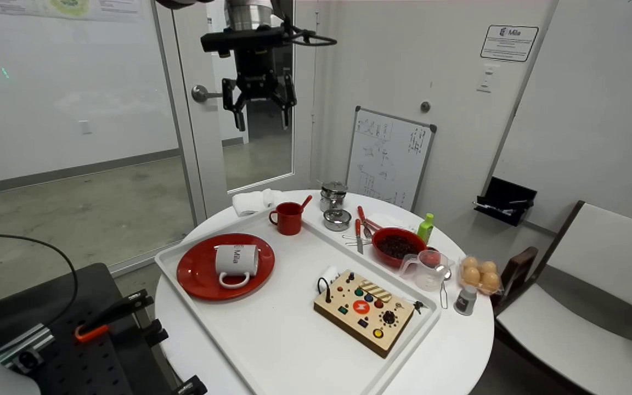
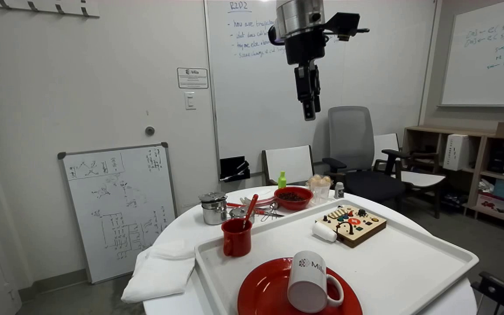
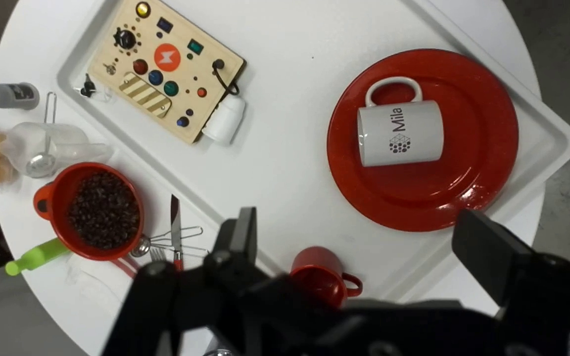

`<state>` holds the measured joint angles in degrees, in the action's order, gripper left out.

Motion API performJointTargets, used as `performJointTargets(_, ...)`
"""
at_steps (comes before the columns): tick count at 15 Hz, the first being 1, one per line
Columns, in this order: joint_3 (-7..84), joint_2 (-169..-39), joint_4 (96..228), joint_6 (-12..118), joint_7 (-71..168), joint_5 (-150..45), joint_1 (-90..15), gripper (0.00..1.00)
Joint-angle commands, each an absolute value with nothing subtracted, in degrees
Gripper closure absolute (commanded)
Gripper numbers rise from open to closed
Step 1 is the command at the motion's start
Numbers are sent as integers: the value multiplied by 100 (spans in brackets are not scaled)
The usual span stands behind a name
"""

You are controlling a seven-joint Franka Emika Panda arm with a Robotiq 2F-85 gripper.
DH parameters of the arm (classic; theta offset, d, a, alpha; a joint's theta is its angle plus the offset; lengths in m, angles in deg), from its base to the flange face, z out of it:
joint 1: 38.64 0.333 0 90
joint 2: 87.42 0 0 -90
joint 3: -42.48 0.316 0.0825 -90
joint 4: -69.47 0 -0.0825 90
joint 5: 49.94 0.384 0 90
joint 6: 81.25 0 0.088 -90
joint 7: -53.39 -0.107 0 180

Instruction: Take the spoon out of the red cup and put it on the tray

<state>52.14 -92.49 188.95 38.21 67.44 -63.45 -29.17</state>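
Observation:
The red cup [image 1: 288, 220] stands upright in a corner of the white tray [image 1: 288, 329]; it shows in both exterior views [image 2: 236, 242]. The red spoon [image 1: 306, 202] leans in the cup, its handle sticking up over the rim, also in an exterior view [image 2: 250, 210]. In the wrist view the cup [image 3: 318, 262] is partly covered by the gripper body, and the spoon is hidden. My gripper [image 1: 263, 123] is open and empty, pointing down, high above the table and well above the cup. Its fingers stand wide apart in the wrist view [image 3: 356, 222].
On the tray, a red plate [image 1: 195, 269] holds a white mug [image 1: 237, 260] on its side, and a wooden button board [image 1: 364, 312] lies farther along. Beside the tray are metal pots [image 1: 337, 219], a red bowl [image 1: 395, 247], cutlery, a clear jug, eggs and a white cloth [image 2: 160, 271].

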Motion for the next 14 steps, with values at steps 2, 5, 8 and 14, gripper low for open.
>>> performJointTargets(2, 5245, -10499, 17716, 4029, 7111, -6551, -2858, 0)
performJointTargets(5, 5274, -11222, 17041, 4176, 7349, -6428, -2858, 0)
performJointTargets(8, 5302, -11973, 16281, 4020, 7693, -6380, -2854, 0)
performJointTargets(14, 5572, -13123, 15037, 3406, 8354, -5650, -3020, 0)
